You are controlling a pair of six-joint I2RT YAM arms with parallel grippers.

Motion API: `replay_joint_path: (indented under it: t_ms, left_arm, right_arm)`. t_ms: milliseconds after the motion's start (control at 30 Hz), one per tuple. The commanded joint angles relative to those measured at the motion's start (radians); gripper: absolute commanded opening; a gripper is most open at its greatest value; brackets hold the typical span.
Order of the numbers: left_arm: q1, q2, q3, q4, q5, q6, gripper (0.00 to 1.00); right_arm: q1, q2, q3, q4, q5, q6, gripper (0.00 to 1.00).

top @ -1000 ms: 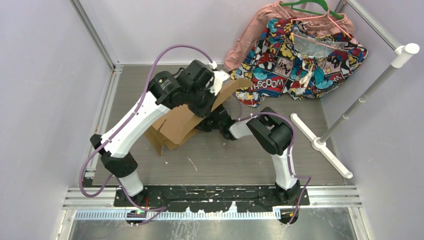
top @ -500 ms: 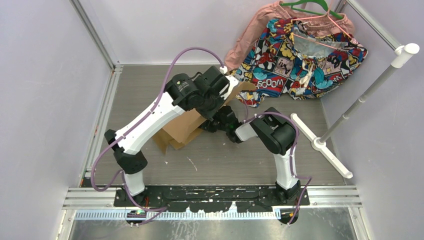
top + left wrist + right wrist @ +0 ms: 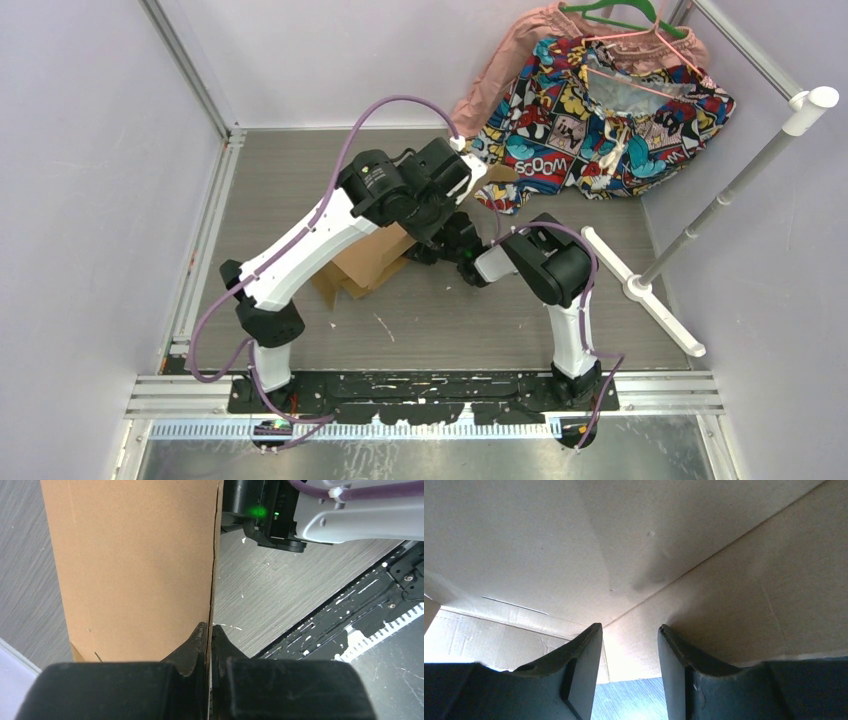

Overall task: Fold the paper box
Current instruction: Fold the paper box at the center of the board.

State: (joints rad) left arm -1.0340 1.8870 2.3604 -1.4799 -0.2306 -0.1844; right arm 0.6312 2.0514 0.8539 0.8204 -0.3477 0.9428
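The paper box (image 3: 368,258) is a brown cardboard sheet, partly folded, lying tilted on the grey table under my left arm. My left gripper (image 3: 208,630) is shut on the thin edge of a tall cardboard panel (image 3: 135,565). In the top view the left gripper (image 3: 472,182) holds that flap raised at the box's far right end. My right gripper (image 3: 630,630) is open with nothing between its fingers; it points under the cardboard (image 3: 674,540), which fills the view above a strip of table. From above, the right gripper (image 3: 442,246) is mostly hidden beneath the left arm.
A comic-print cloth (image 3: 600,110) and a pink garment (image 3: 500,60) on hangers lie at the back right. A white pole stand (image 3: 645,290) rests on the table at the right. Metal frame rails (image 3: 205,230) border the table's left side.
My left arm has moved slightly right with the cardboard flap in its grip, the box barely shifting. The right gripper's jaws have opened wider beneath the cardboard.
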Motion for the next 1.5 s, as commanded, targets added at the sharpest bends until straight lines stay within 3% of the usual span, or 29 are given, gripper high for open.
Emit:
replay_joint_path:
  t_ms: [0, 433, 767, 1167, 1467]
  left_arm:
    - [-0.004, -0.017, 0.048, -0.006, 0.075, -0.036, 0.04]
    - [0.068, -0.048, 0.012, 0.090, 0.282, -0.109, 0.09]
    - [0.284, -0.170, -0.183, 0.264, 0.548, -0.181, 0.10]
    - [0.385, -0.289, -0.405, 0.611, 0.946, -0.374, 0.12]
    - [0.559, -0.409, -0.730, 1.087, 1.185, -0.696, 0.13]
  right_arm:
    - [-0.034, 0.057, -0.039, -0.119, 0.049, -0.036, 0.52]
    - [-0.041, 0.054, -0.066, -0.127, 0.031, -0.049, 0.52]
    - [-0.044, 0.037, -0.097, -0.152, 0.020, -0.068, 0.51]
    - [-0.044, 0.046, -0.102, -0.174, 0.026, -0.085, 0.51]
    - [-0.049, 0.018, -0.108, -0.213, 0.026, -0.107, 0.51]
